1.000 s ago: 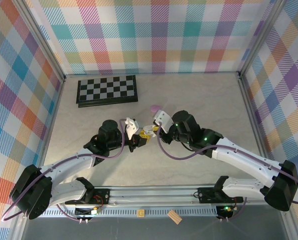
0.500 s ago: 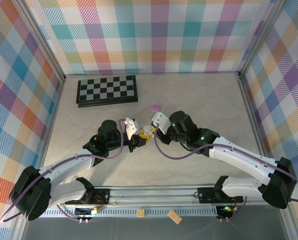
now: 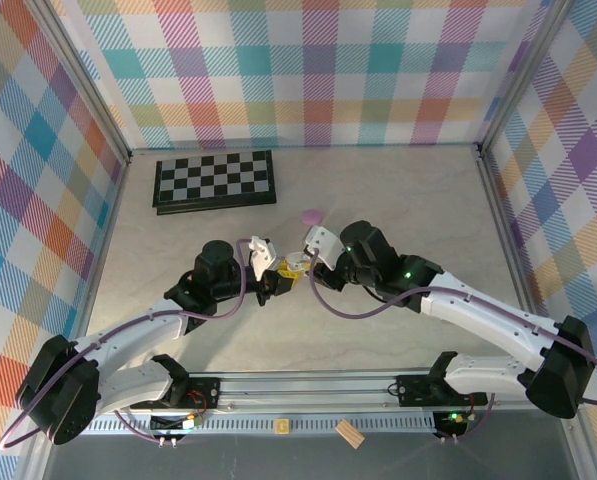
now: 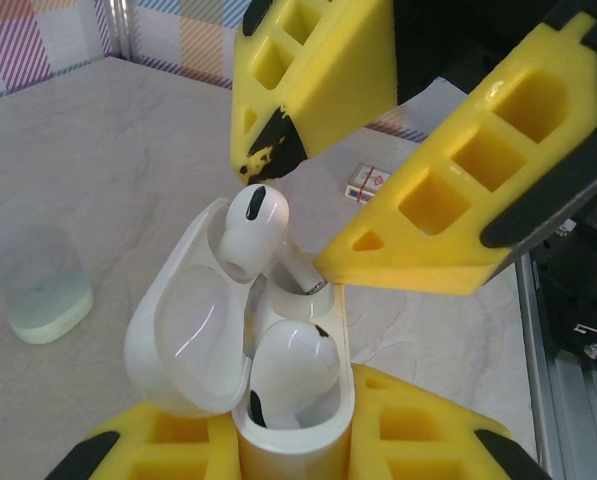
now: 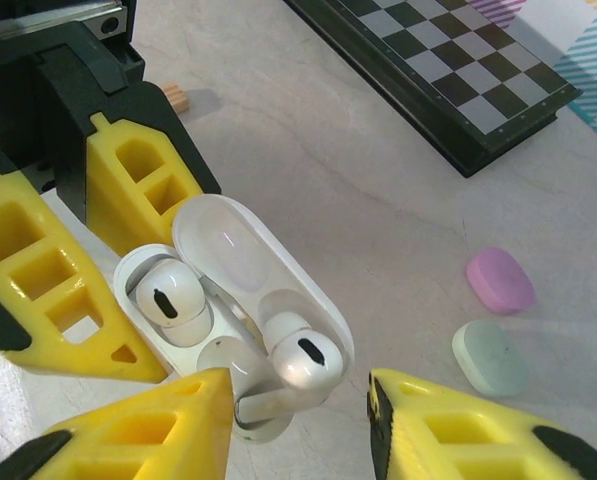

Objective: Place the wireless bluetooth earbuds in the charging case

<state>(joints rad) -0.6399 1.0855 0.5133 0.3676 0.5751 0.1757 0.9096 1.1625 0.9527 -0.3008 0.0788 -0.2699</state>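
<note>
Marble table [image 3: 398,190], one open charging case [image 4: 188,340] clamped in left end effector [image 4: 296,455], two white earbuds [image 4: 288,365], right end effector [image 5: 298,385] apart.

White earbuds [image 5: 168,292], white case [image 5: 228,235], black-and-white chequered board [image 5: 448,70]

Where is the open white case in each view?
Top external: case at centre, small and largely hidden.
Left wrist: case bottom centre, lid swung left.
Right wrist: case centre-left, lid toward upper right.
Shared landmark: the right gripper's yellow fingers, just beside it.
</note>
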